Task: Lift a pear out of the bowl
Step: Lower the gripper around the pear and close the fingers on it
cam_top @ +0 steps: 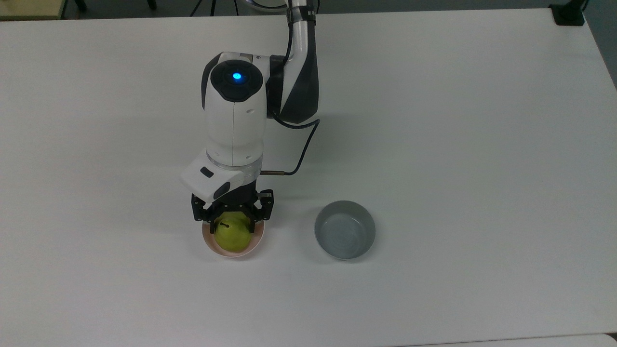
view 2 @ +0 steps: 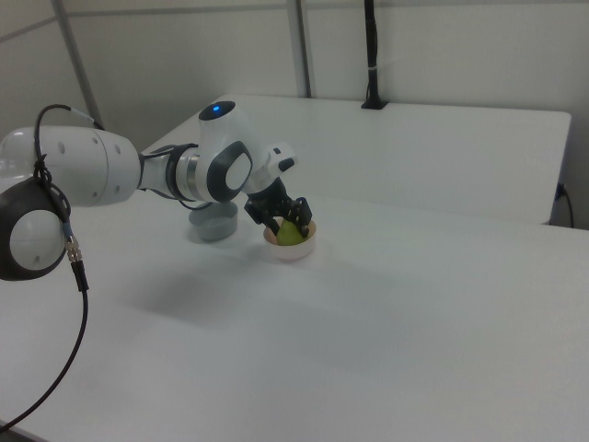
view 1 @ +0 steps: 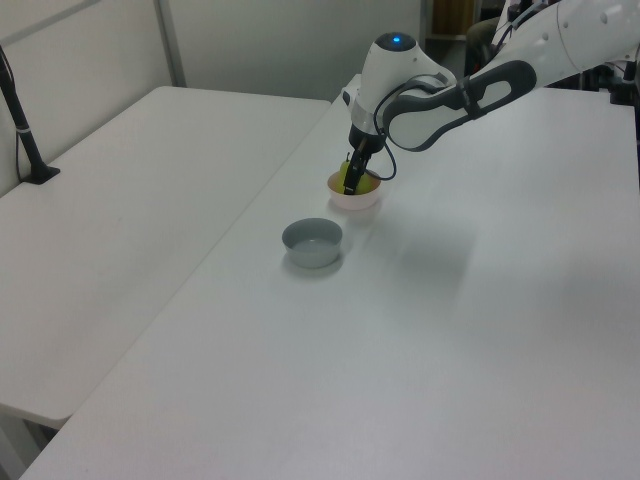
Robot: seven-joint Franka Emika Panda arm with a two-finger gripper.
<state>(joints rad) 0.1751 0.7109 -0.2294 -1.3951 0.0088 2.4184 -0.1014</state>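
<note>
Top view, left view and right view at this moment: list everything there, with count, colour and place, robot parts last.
pear: one, yellow-green with a dark stem, inside the pink bowl, between the gripper's fingers.
pink bowl: one, pale pink, on the white table, at the top view's left of the grey bowl.
grey bowl: one, grey, nothing in it, on the table apart from the pink bowl.
white table: one, white, carries both bowls.
second table: one, white, beside the first at the left view's left.
black post: one, black, standing on the second table.
arm: one, white and dark grey with a blue light, reaching over the table.
gripper: one, black, lowered into the pink bowl with a finger on either side of the pear.
</note>
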